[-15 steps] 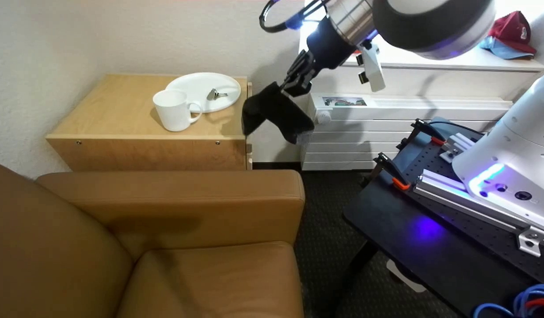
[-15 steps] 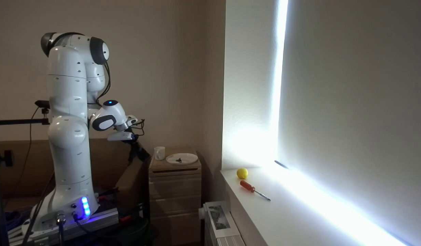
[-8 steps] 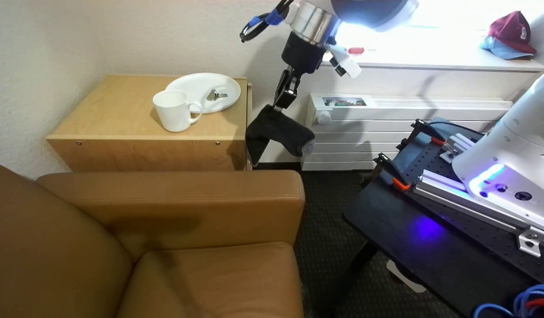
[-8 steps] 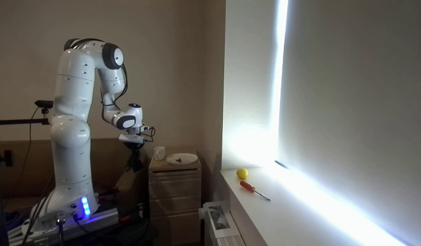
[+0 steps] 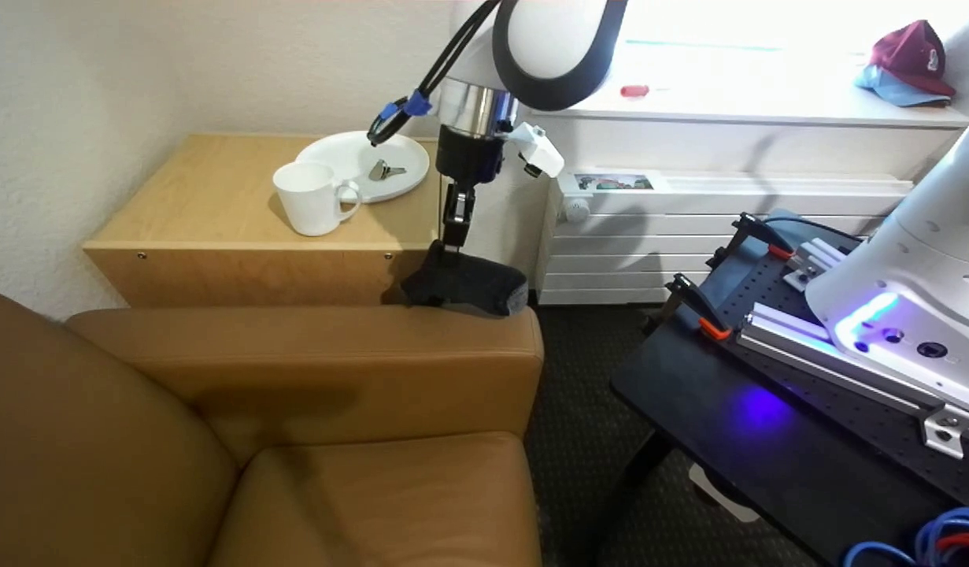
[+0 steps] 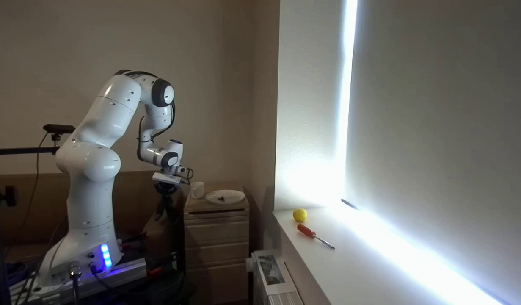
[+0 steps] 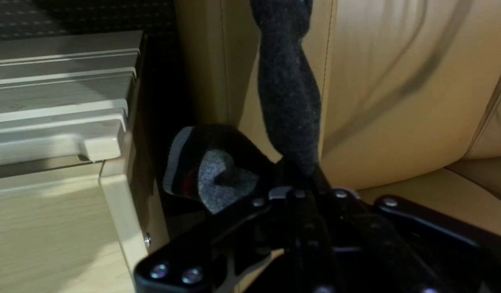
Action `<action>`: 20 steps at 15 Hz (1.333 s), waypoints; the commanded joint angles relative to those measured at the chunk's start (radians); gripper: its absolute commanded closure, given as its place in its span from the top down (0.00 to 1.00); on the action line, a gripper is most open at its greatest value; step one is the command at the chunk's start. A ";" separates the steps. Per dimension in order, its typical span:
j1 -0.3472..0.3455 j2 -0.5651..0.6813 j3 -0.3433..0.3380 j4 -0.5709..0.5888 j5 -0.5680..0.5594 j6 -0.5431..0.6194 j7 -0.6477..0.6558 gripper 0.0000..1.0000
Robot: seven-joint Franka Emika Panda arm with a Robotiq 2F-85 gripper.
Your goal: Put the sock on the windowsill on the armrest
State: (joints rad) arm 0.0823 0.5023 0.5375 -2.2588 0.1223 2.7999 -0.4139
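The black and dark grey sock hangs from my gripper, which is shut on its middle. In an exterior view the sock overlaps the back edge of the brown armrest, near its front end. In the wrist view one part of the sock stretches over the armrest, and the other part droops over the gap beside the cabinet. I cannot tell whether it touches the armrest. The gripper also shows in the wrist view. The bright white windowsill shows in both exterior views.
A light wooden cabinet stands close behind the armrest. It bears a white mug and a white plate with keys. A radiator is under the windowsill. A lemon, a screwdriver and a cap are on the sill.
My gripper has moved left and down in the exterior view with the sock in it, from beside the cabinet to the armrest's back edge. It has turned to point more nearly straight down.
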 commanded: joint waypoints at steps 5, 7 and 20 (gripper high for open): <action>-0.017 0.076 0.043 0.022 0.031 -0.018 -0.011 0.01; -0.032 0.094 0.080 0.027 0.051 -0.029 -0.006 0.01; -0.062 0.211 0.058 0.038 0.051 -0.032 0.022 0.01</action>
State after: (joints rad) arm 0.0528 0.6668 0.5682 -2.2443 0.1658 2.7976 -0.3864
